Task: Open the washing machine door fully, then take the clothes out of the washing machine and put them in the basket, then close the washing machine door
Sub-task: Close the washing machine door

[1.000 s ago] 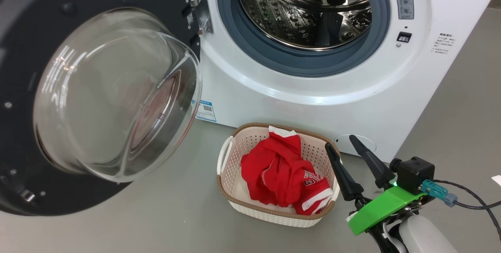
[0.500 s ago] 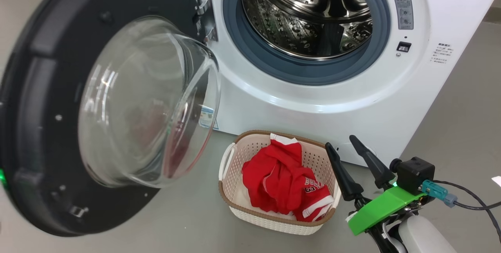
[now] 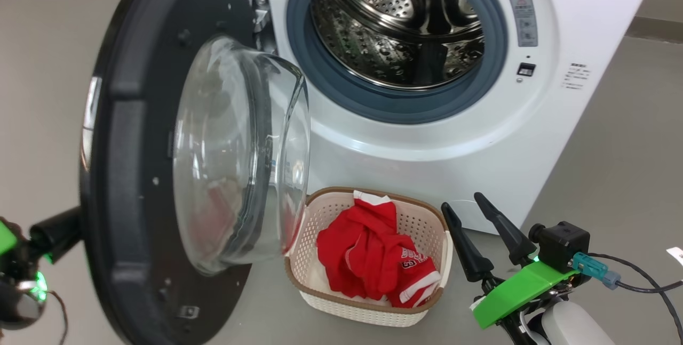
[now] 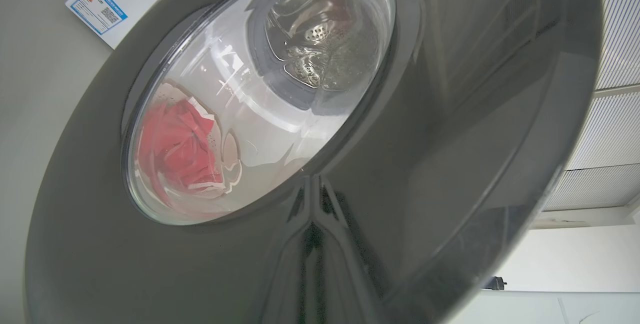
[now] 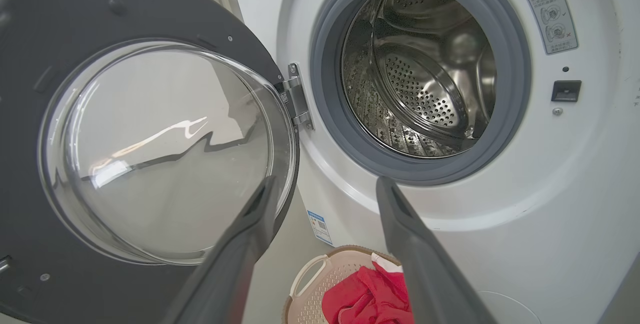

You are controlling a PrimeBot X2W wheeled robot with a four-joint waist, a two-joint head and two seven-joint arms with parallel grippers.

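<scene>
Grey floor (image 3: 613, 147) bears basket (image 3: 368, 310) near half-open door (image 3: 128, 174); left fingers (image 4: 312, 284) pressed together, right fingers (image 3: 464, 249) spread.

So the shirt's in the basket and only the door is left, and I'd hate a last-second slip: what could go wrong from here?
1. The left hand, fingers shut, appears to press from behind on the glossy outer face of the door; it could slide off that smooth surface.
2. The bulging glass window overlaps the left rim of the basket in the head view; swinging shut, it might clip the basket, though their heights are hard to judge.
</scene>
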